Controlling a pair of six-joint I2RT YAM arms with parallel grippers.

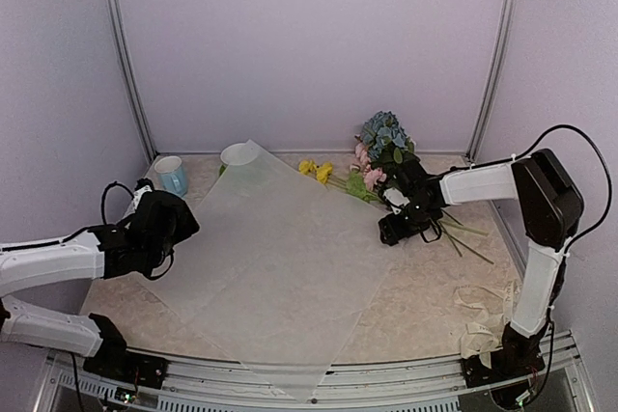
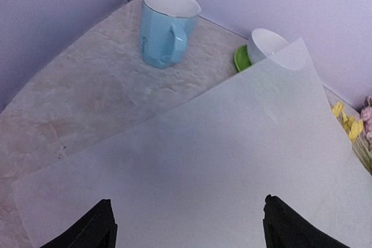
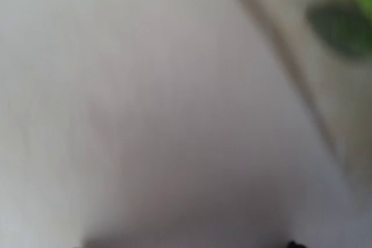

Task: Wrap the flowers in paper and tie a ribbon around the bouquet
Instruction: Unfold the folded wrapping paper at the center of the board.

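Judging by the layout, laying-out is in hand. The narrow cream fabric ribbon (image 1: 483,320) lies near right. The large translucent white paper sheet (image 1: 280,267) lies mid-table. The left gripper (image 2: 187,213) is spread wide and empty over it. The right gripper (image 1: 391,231) is at its right edge, partly open. The blue, pink and yellow artificial flowers (image 1: 381,147) lie beyond, beside the sheet. The next move calls for carrying them onto it.

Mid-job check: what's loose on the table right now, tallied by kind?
Cups: 2, blue mug and white cup
Paper sheet: 1
Flower bunch: 1
Ribbon: 1
Small green item beside the white cup: 1
Total: 6
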